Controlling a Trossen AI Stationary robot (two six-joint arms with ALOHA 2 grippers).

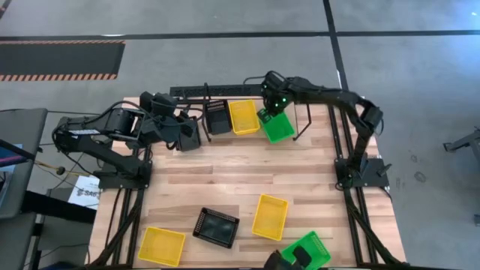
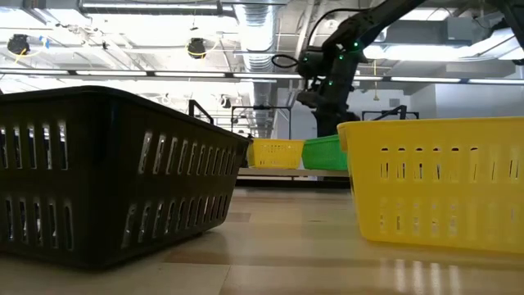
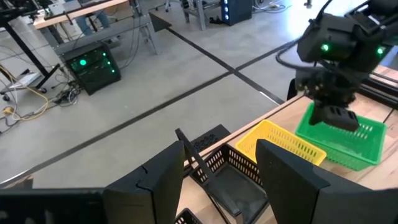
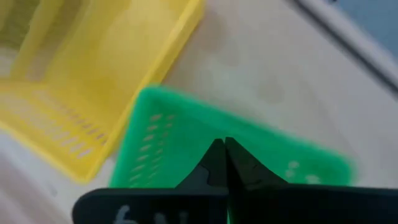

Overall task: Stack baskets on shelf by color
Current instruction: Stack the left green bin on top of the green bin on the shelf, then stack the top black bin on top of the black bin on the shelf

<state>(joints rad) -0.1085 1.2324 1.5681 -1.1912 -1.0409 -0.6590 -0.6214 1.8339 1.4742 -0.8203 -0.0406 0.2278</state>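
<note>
Here the right gripper is shut, empty, over the green basket (image 1: 278,126) beside the shelved yellow basket (image 1: 244,116); it could be snagged on that rim if lowered askew. The left gripper (image 3: 221,171), near the shelf (image 1: 196,91), is held apart.

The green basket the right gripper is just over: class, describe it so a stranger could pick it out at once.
Start at the shelf along the table's far edge, where three baskets sit in a row. The green basket is at the row's right end, beside a yellow basket. It alone sits askew, with the right gripper closed, empty, just over it.
</note>
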